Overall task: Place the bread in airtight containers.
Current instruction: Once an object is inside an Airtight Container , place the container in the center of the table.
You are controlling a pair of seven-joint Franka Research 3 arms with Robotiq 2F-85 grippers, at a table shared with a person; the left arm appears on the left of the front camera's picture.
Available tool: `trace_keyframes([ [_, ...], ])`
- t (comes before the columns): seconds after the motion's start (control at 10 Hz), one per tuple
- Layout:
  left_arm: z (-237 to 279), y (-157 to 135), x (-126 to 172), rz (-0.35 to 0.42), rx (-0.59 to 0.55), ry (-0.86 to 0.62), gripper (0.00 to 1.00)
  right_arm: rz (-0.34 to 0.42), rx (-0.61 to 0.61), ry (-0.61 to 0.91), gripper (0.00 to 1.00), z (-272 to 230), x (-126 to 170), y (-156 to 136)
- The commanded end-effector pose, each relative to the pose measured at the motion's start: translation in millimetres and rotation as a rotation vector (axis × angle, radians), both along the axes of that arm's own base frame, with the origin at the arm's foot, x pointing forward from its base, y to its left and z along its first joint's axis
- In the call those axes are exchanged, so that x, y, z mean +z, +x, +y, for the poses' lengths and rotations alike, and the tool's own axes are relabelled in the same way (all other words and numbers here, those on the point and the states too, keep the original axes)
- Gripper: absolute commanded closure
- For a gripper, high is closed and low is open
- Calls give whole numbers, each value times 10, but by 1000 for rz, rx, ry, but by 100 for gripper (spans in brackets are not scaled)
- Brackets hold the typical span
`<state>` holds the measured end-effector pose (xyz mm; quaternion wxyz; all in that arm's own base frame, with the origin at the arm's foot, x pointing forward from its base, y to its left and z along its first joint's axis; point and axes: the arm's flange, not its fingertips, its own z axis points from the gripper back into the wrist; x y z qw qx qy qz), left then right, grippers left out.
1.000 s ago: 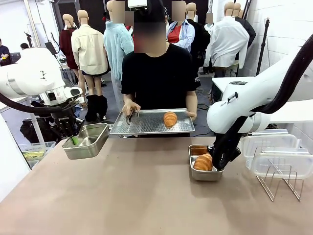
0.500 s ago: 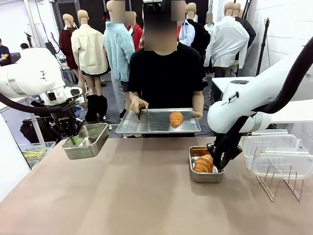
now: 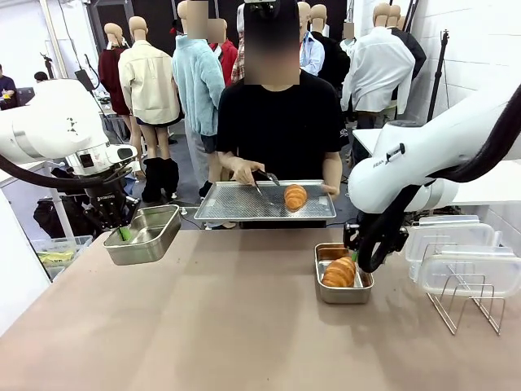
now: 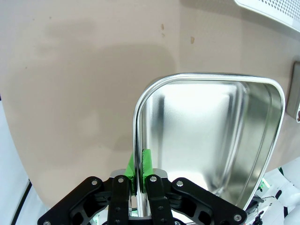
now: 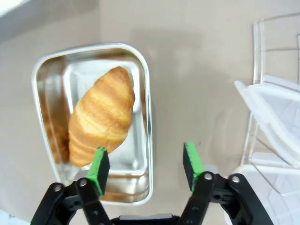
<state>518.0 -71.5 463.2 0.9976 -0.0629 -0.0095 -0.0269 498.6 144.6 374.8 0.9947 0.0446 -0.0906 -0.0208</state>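
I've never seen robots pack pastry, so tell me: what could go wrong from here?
The left gripper pinches just the thin rim of the empty tin, so it might tilt or slip. The right gripper hangs open close beside the croissant in the other tin; pulling away, it might nudge it.

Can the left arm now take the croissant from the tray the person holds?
Probably not: the left pincer is shut on the rim of the empty tin, so it has no free grip for the croissant.
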Motion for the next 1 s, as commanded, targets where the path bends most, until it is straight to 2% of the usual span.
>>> trace_keyframes([
  [0.0,15,0,36,-7,3,-1,100,-64,16,-36,10,5,259,-121],
  [0.2,15,0,36,-7,3,-1,100,-107,22,-26,10,-27,609,-169],
  [0.4,15,0,36,-7,3,-1,100,-137,25,-44,10,23,824,-119],
  [0.5,15,0,36,-7,3,-1,100,-121,43,-70,10,92,818,-58],
  [0.6,15,0,36,-7,3,-1,100,-140,24,-14,10,-10,827,-159],
  [0.9,15,0,36,-7,3,-1,100,-140,24,-14,10,-10,827,-159],
])
